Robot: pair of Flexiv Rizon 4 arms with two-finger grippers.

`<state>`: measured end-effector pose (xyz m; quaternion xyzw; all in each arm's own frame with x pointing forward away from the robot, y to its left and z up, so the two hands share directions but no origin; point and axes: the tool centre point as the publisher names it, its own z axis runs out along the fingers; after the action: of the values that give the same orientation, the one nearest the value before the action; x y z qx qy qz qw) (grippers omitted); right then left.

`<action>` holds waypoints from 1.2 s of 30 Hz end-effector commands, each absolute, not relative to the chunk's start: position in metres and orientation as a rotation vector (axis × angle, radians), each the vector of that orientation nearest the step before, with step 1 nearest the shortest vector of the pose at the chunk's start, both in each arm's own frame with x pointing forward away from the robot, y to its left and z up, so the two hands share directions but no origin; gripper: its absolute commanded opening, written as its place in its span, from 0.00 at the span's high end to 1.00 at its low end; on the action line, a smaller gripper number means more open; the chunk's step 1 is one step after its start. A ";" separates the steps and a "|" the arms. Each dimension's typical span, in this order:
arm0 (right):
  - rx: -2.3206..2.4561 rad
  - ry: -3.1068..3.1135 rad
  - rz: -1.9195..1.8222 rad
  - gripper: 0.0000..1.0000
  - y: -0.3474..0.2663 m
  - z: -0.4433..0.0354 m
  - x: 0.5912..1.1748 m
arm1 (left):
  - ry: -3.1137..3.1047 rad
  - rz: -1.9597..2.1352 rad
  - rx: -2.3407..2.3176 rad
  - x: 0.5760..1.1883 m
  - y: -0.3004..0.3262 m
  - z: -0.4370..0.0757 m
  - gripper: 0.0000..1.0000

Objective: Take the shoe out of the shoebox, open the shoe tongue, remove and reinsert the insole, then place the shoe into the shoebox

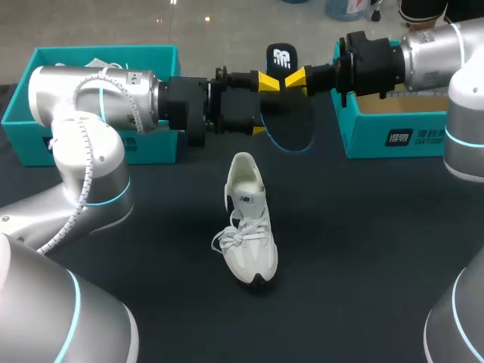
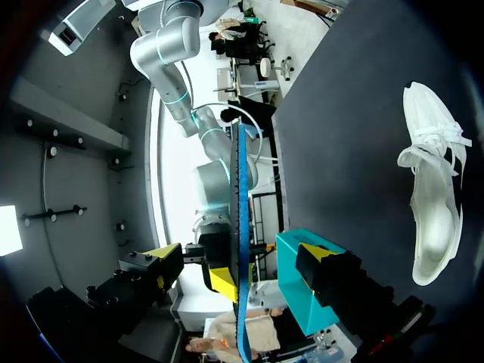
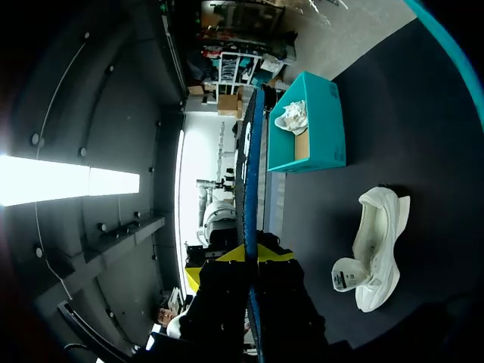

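Observation:
A white sneaker (image 1: 249, 227) lies on the black table, toe toward me; it also shows in the left wrist view (image 2: 431, 189) and the right wrist view (image 3: 374, 249). Its black insole (image 1: 282, 57), blue-edged, hangs upright in the air above the table's far middle. My right gripper (image 1: 294, 79) is shut on the insole, as its yellow tips (image 3: 253, 259) pinch the thin edge (image 3: 252, 151). My left gripper (image 1: 263, 106) is wide open from the opposite side. In its own view the insole (image 2: 242, 197) stands edge-on between its spread fingers (image 2: 240, 255), apart from both.
A teal shoebox (image 1: 23, 113) at the far left holds another white shoe (image 3: 293, 117). A second teal shoebox (image 1: 355, 132) stands open at the far right, behind my right arm. Both arms meet over the table's far middle.

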<state>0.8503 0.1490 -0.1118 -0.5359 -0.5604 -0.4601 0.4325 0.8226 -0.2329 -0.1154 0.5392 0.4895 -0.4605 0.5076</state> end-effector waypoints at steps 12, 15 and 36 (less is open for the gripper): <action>-1.360 -1.388 -1.153 1.00 0.151 -0.116 0.853 | 1.165 -1.130 1.276 0.817 -0.234 -0.119 0.57; -1.361 -1.386 -1.153 1.00 0.151 -0.116 0.852 | 1.165 -1.132 1.275 0.816 -0.233 -0.120 0.64; -1.301 -1.353 -1.308 0.00 0.138 -0.105 0.834 | 1.163 -1.135 1.256 0.818 -0.230 -0.121 1.00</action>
<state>0.8478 0.1493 -0.1045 -0.5115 -0.5474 -0.5125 0.4197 0.8194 -0.2339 -0.1215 0.5231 0.4840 -0.4740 0.5171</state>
